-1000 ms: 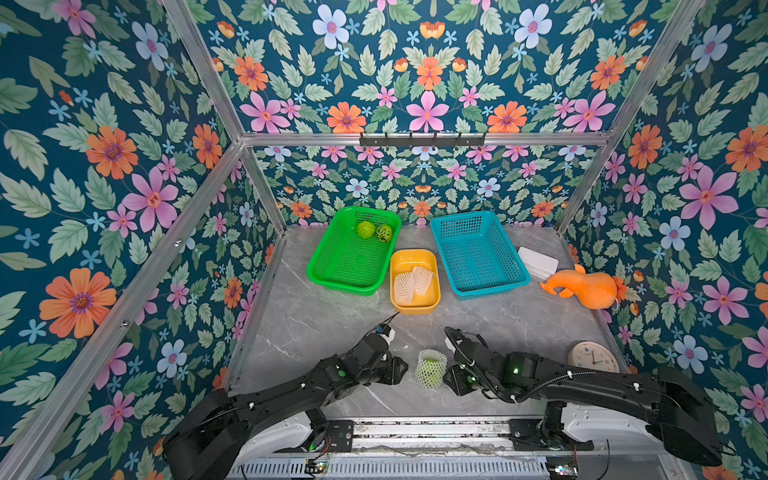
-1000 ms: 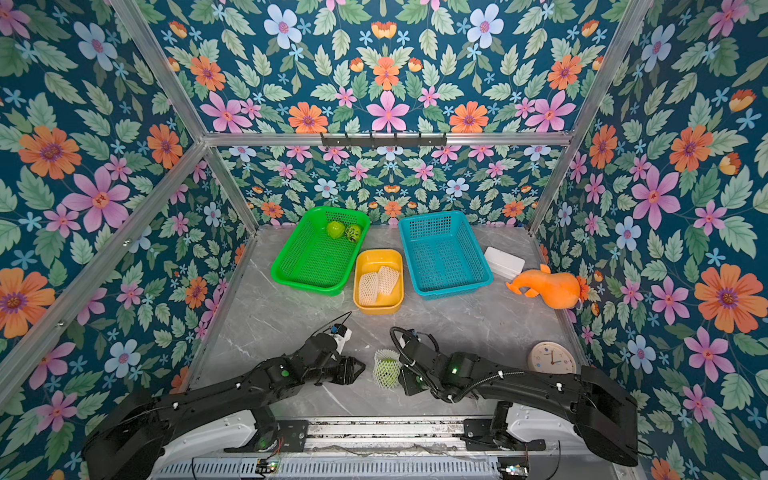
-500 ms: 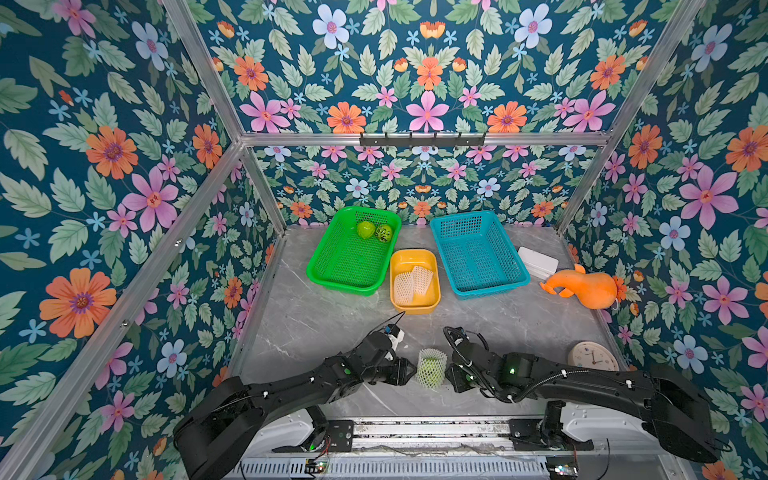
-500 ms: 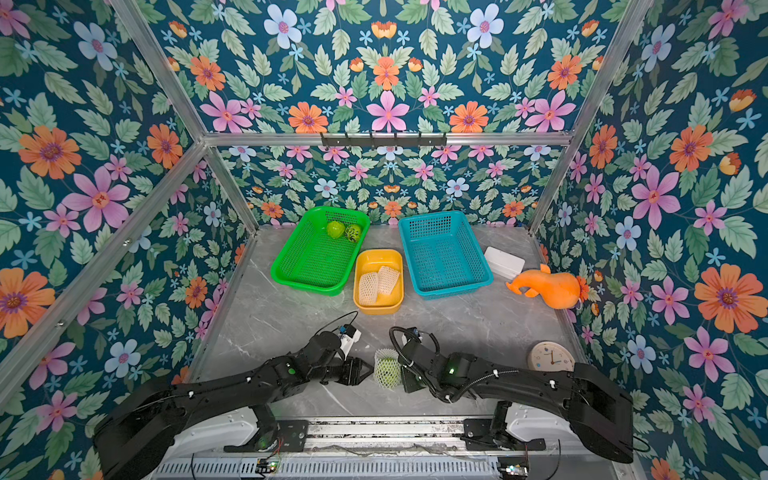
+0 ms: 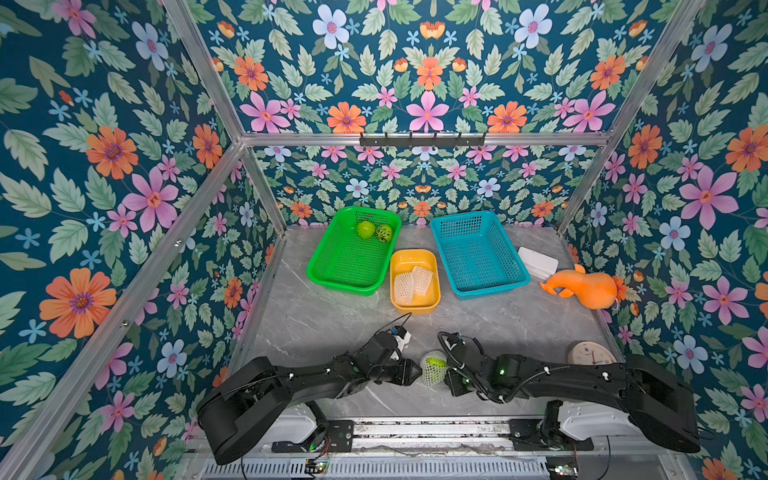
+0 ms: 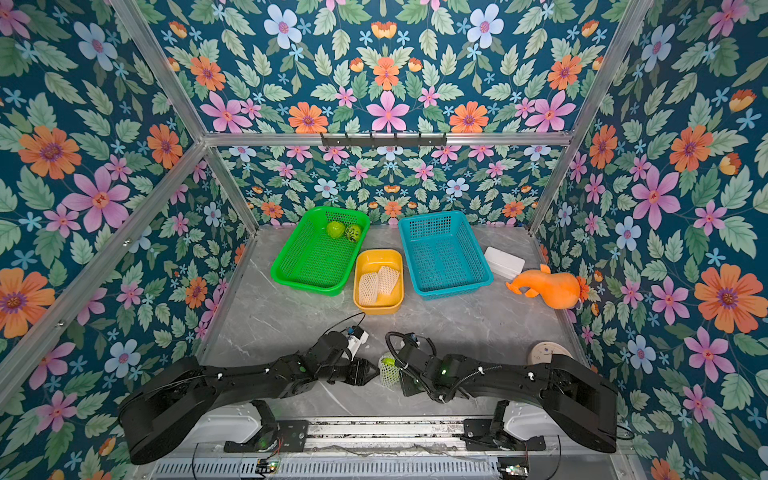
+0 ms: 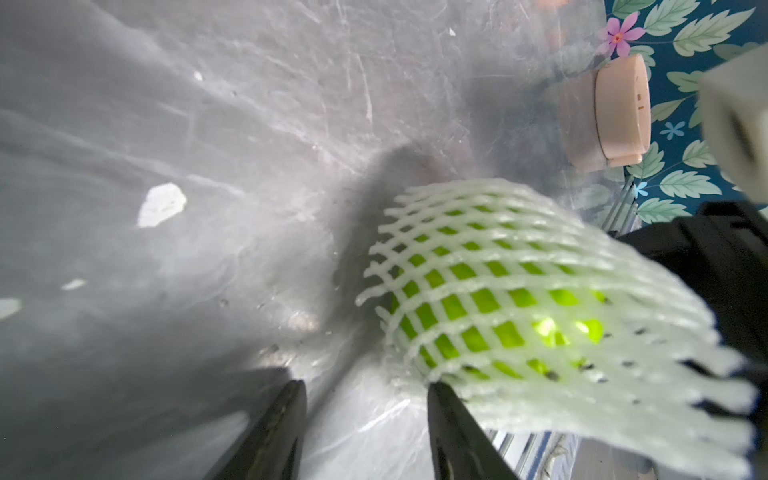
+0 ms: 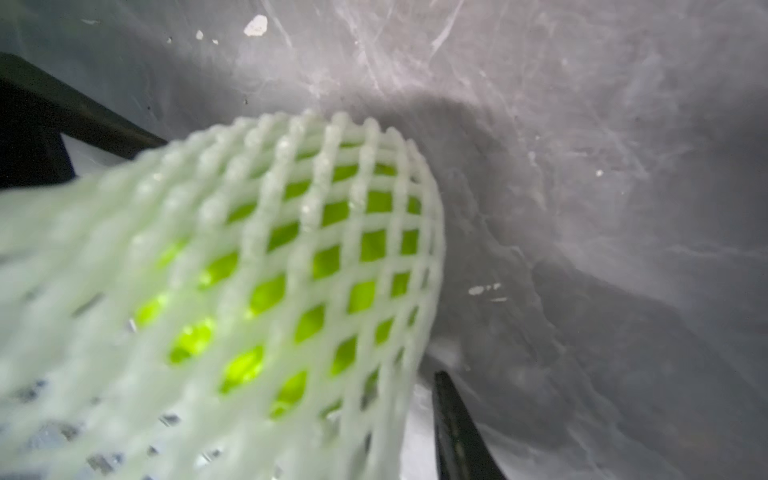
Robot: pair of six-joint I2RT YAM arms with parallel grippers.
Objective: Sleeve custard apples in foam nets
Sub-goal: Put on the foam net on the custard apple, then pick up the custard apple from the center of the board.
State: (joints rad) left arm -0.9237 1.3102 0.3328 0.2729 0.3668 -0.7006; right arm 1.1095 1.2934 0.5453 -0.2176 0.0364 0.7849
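A custard apple inside a white foam net (image 5: 432, 368) (image 6: 389, 369) lies on the grey table near the front edge, between both arms. My left gripper (image 5: 415, 370) (image 7: 365, 415) is open; one of its fingers (image 7: 453, 428) touches the net's frayed edge (image 7: 540, 390), and nothing is between them. My right gripper (image 5: 449, 376) is pressed up to the other side. Only one right finger (image 8: 455, 424) shows, a sliver clear of the net (image 8: 291, 270); the other is hidden behind it. Two bare custard apples (image 5: 365, 229) (image 5: 384, 233) sit in the green basket (image 5: 332, 274). Two foam nets (image 5: 404, 287) (image 5: 422, 279) lie in the yellow tray (image 5: 415, 307).
A blue basket (image 5: 511, 286) stands right of the yellow tray. Beyond it are a white box (image 5: 538, 262) and an orange gourd toy (image 5: 586, 287) by the right wall. A round clock (image 5: 591, 356) lies at the front right.
My left gripper has slid right until it reaches the netted fruit and has narrowed slightly. The right gripper has come down a little and the fruit has hardly moved.
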